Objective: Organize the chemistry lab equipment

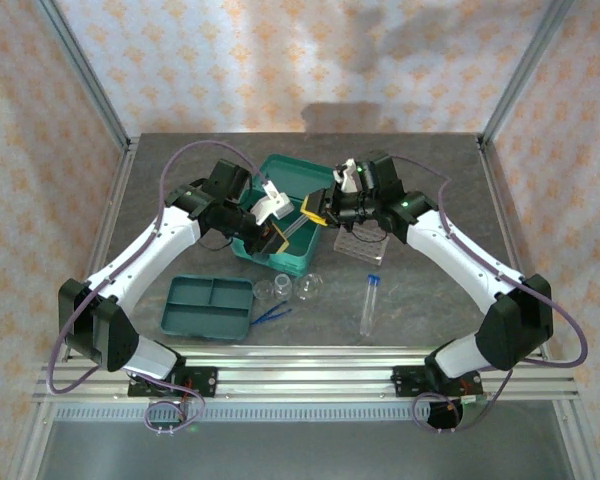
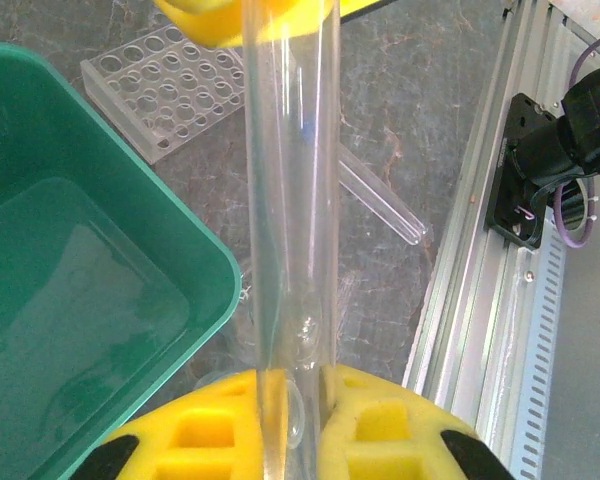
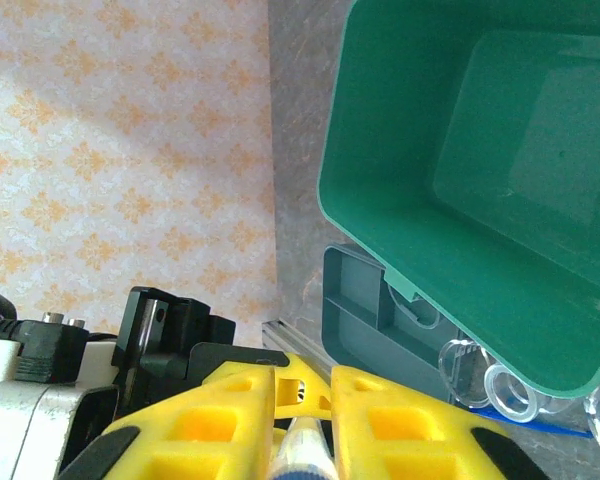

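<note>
Test tube (image 2: 290, 200): clear, smooth, glossy. Rack (image 2: 170, 85): clear plastic, shiny. Teal case (image 2: 70, 300): smooth plastic, soft sheen inside. Tabletop (image 2: 410, 110): grey, mottled, stone-like, matt. Rail (image 2: 490, 330): brushed metal, ribbed. Left claw (image 2: 291, 400) fingers (image 2: 380, 430): matt yellow plastic.

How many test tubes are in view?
2. One tube is held between the left gripper and right gripper, by the case. The other tube lies on the table near the front edge. More may be hidden inside the case.

Your left hand (image 1: 271, 238) and right hand (image 1: 317, 212) pinch a slim clear test tube (image 1: 296, 228); another blue-capped tube (image 1: 368, 305) lies on the tabletop (image 1: 430, 290).
</note>
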You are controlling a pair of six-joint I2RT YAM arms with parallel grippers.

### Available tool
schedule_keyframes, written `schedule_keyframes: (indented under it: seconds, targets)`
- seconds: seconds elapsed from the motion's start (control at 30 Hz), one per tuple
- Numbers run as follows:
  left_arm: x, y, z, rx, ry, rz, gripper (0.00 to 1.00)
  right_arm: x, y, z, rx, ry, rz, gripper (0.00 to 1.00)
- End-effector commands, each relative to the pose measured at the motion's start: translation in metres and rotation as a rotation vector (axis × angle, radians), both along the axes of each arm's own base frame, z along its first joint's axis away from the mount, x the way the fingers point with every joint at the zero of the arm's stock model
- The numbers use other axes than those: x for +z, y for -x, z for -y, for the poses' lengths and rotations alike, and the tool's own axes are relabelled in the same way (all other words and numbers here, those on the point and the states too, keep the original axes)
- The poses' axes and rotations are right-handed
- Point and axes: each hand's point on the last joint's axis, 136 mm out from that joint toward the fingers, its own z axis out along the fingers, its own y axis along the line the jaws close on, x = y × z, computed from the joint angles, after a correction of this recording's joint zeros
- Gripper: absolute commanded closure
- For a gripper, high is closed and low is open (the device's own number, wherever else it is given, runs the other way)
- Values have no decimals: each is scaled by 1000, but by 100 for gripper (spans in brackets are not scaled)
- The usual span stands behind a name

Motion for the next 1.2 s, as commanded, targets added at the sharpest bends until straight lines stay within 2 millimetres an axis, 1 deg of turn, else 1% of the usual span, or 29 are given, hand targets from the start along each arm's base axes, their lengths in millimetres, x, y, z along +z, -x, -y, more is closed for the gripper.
schedule_keyframes:
  seconds: [0.0, 0.13, 0.2, 0.23, 0.27, 0.3, 0.33, 0.43, 0.5, 0.53, 0.67, 0.83, 0.97, 1.07, 1.17]
  targets:
    - [11, 5, -1, -21, 14, 22, 96, 5, 0, -2, 14, -25, 16, 84]
    - [11, 0, -1, -4, 12, 31, 95, 5, 2, -2, 20, -25, 14, 86]
    - [11, -2, -1, 6, 9, 30, 88, 5, 2, -1, 20, -23, 14, 89]
    - [11, -4, -1, 12, 7, 30, 82, 5, 2, -1, 19, -21, 16, 89]
    - [10, -6, -1, 26, 1, 30, 64, 5, 2, 0, 16, -16, 17, 89]
    - [10, -9, -2, 45, -3, 34, 50, 6, 3, 2, 15, -6, 23, 89]
    - [10, -12, -3, 63, -7, 40, 41, 6, 3, 4, 11, 4, 29, 89]
    - [13, -17, -6, 109, 5, 82, 22, 6, 3, 10, -2, 49, 44, 89]
    - [17, -19, -8, 133, 12, 113, 16, 6, 3, 14, -14, 75, 56, 89]
    - [19, -20, -9, 142, 14, 120, 14, 6, 2, 16, -18, 86, 61, 89]
    - [26, -24, -12, 171, 23, 121, 13, 4, 0, 27, -46, 167, 88, 89]
    - [29, -34, -19, 236, 31, 126, 13, 3, -5, 52, -114, 322, 141, 89]
    - [25, -50, -27, 347, 13, 148, 13, 4, -8, 70, -168, 490, 218, 89]
    - [20, -57, -31, 390, -2, 160, 13, 5, -10, 79, -198, 615, 275, 88]
    - [16, -59, -34, 406, -13, 164, 13, 1, -17, 89, -231, 747, 322, 88]
